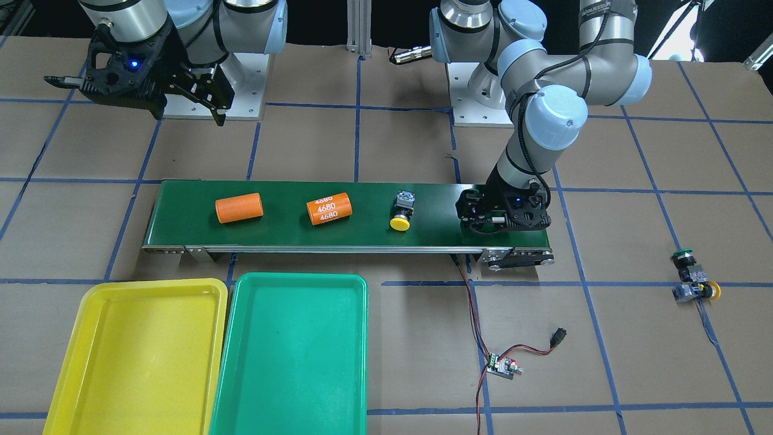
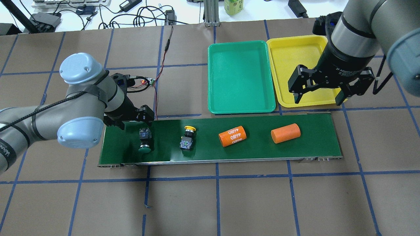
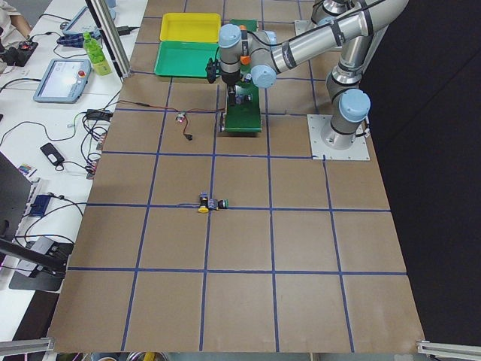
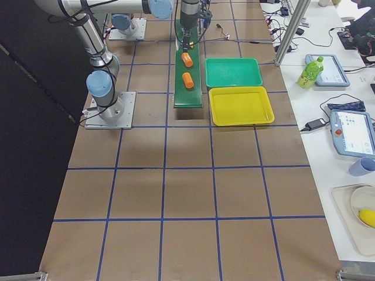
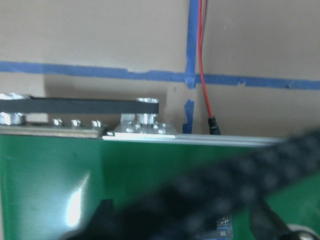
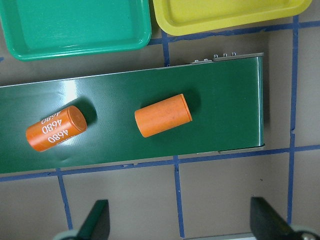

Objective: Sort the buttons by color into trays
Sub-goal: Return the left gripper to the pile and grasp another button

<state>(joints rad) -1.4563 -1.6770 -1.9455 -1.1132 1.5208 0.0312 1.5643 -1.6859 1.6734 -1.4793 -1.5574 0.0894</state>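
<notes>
A green button (image 2: pixel 144 141) and a yellow button (image 2: pixel 187 137) lie on their sides on the dark-green belt (image 2: pixel 203 152). The yellow one also shows in the front view (image 1: pixel 401 211). Two more buttons, one green (image 1: pixel 683 256) and one yellow (image 1: pixel 711 291), lie together on the table far off on the robot's left. My left gripper (image 2: pixel 130 118) hangs low over the belt's left end, just beyond the green button, jaws apart and empty. My right gripper (image 2: pixel 320 93) is open and empty high above the belt's right half. The green tray (image 2: pixel 241 95) stands beside the yellow one.
Two orange cylinders, one plain (image 2: pixel 285 133) and one marked 4680 (image 2: pixel 232 136), lie on the belt's right half. A small circuit board (image 1: pixel 501 365) with red and black wires lies on the table by the belt's left end. Both trays hold nothing.
</notes>
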